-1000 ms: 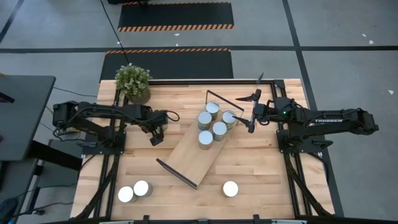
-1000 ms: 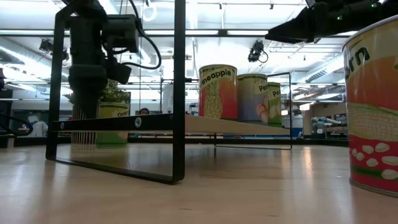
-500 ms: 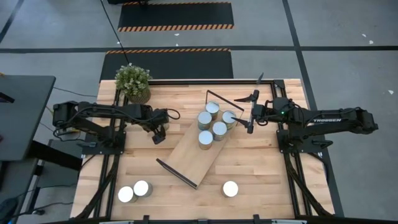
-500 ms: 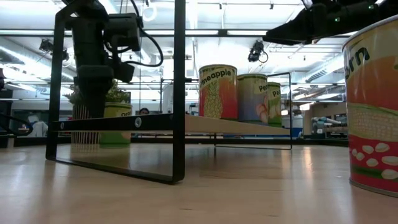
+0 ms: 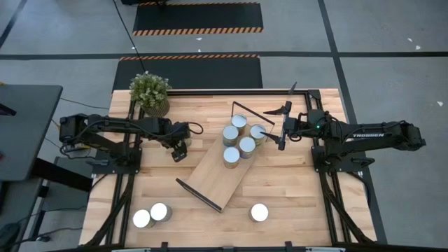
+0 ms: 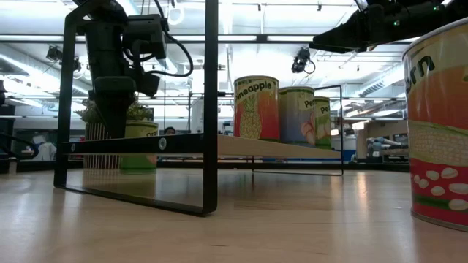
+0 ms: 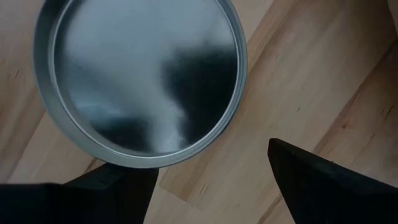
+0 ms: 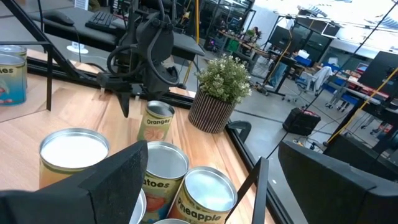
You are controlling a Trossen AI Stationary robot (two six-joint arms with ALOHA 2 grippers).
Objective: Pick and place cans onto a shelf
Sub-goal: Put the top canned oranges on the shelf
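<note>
Several cans (image 5: 239, 138) with silver tops stand upright on the far end of the light-wood shelf (image 5: 218, 175), which lies slantwise on the table. Three more cans (image 5: 160, 211) (image 5: 142, 218) (image 5: 260, 212) stand near the table's front edge. An orange-labelled can (image 8: 157, 124) stands on the table left of the shelf; its top fills the left wrist view (image 7: 140, 81). My left gripper (image 5: 178, 151) is open, pointing down just on the near side of that can. My right gripper (image 5: 281, 127) is open and empty, right of the shelf's cans.
A potted plant (image 5: 149, 91) stands at the table's far left corner. The shelf's black wire frames (image 5: 199, 194) (image 5: 252, 112) rise at both short ends. In the low view, a corn can (image 6: 439, 124) looms at the near right.
My left gripper has gone a little toward the table's far edge, closer to the orange-labelled can, still pointing down.
</note>
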